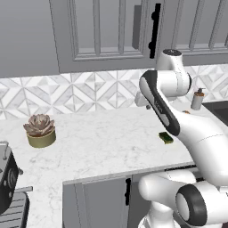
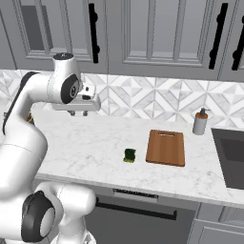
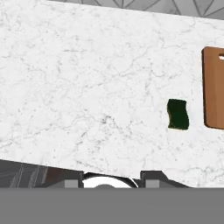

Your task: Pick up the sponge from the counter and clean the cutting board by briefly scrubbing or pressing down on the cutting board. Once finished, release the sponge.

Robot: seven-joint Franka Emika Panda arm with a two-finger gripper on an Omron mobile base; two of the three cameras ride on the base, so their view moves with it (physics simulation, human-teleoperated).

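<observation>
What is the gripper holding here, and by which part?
Nothing. The gripper hangs open above the white marble counter; the small dark green sponge lies untouched.

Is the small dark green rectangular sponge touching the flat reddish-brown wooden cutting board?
Apart. In the hand view, a strip of white marble counter separates the sponge from the cutting board; the right base view shows the same gap.

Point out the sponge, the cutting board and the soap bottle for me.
sponge [image 2: 129, 155], right base view, middle of its dark green top.
cutting board [image 2: 165, 148], right base view, centre of the slab.
soap bottle [image 2: 200, 124], right base view, its body.
</observation>
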